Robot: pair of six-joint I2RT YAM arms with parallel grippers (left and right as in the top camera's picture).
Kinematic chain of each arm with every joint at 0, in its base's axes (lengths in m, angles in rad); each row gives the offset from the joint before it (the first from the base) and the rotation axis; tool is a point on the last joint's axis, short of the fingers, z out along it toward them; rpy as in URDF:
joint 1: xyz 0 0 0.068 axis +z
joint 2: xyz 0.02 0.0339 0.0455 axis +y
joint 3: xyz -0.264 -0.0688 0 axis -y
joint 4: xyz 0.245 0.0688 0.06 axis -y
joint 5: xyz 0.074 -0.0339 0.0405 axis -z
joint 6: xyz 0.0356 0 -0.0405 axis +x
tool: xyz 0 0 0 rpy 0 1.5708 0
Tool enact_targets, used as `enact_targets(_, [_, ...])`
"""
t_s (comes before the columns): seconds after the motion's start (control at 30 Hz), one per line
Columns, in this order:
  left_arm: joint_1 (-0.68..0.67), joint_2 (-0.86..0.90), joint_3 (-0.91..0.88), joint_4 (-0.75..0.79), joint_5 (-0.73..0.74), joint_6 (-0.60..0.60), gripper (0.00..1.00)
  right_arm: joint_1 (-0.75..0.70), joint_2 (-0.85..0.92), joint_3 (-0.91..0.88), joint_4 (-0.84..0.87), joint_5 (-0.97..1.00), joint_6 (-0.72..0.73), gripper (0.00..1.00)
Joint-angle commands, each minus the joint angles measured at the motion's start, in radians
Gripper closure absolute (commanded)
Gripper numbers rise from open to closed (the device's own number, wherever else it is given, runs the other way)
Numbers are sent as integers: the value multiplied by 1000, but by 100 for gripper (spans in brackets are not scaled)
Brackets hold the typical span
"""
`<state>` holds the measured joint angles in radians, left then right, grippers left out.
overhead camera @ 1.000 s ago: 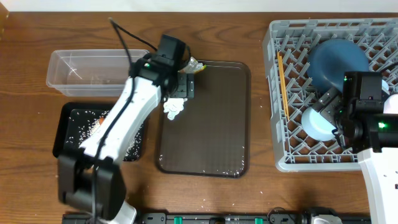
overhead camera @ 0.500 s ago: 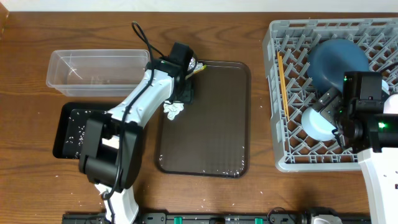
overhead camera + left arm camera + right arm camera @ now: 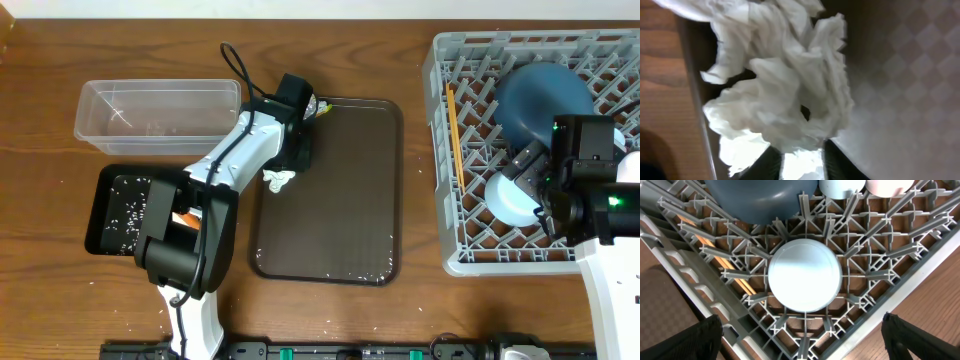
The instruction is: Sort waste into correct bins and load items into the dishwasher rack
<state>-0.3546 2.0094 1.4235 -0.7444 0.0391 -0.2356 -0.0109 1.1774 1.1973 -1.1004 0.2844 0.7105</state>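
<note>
A crumpled white tissue (image 3: 279, 179) (image 3: 785, 85) lies at the left edge of the brown tray (image 3: 345, 200). My left gripper (image 3: 287, 168) (image 3: 801, 165) is down on it, and its two dark fingers pinch a fold of the paper between them. A yellow-green snack wrapper (image 3: 318, 107) peeks out by the tray's top left corner. My right gripper (image 3: 530, 175) (image 3: 802, 345) hangs open above an upturned light blue bowl (image 3: 508, 198) (image 3: 805, 275) in the grey dishwasher rack (image 3: 450, 258). The dark blue bowl (image 3: 545, 98) and chopsticks (image 3: 455, 130) are also in the rack.
A clear tub (image 3: 150, 115) stands at the back left. In front of it is the black tray (image 3: 98, 215), which holds rice grains and an orange carrot (image 3: 185, 218). The left arm reaches over this tray. Two cup rims (image 3: 840, 186) show beyond the bowl.
My left arm has swung and dropped lower over the tray's left edge, and its jaws have closed around the tissue. The right arm has stayed still.
</note>
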Motion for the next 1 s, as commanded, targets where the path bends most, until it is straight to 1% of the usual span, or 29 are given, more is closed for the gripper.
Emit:
enact_targets(0.0, [-5, 7, -1, -15, 32, 6, 88, -4, -3, 18, 0, 10, -13, 1])
enact_targets(0.03, [-6, 7, -1, -22, 32, 6, 94, -3, -3, 18, 0, 10, -13, 1])
enact_targets(0.33, [-52, -41, -1, -95, 60, -25, 94, -3, -3, 18, 0, 10, -13, 1])
enact_targets(0.53, [-99, -185, -1, -93, 91, -32, 94, -3, -3, 18, 0, 10, -13, 1])
enact_targets(0.63, [-103, -277, -1, -84, 58, -32, 94, -3, -3, 18, 0, 10, -13, 1])
enact_targets(0.7, [-96, -338, -1, -77, -10, -49, 94, -4, -3, 18, 0, 10, -13, 1])
enact_targets(0.83, [-68, -423, -1, -68, -127, -84, 94, -3, -3, 18, 0, 10, -13, 1])
enact_targets(0.97, [-14, -468, -1, -23, -174, -84, 94, -3, -3, 18, 0, 10, -13, 1])
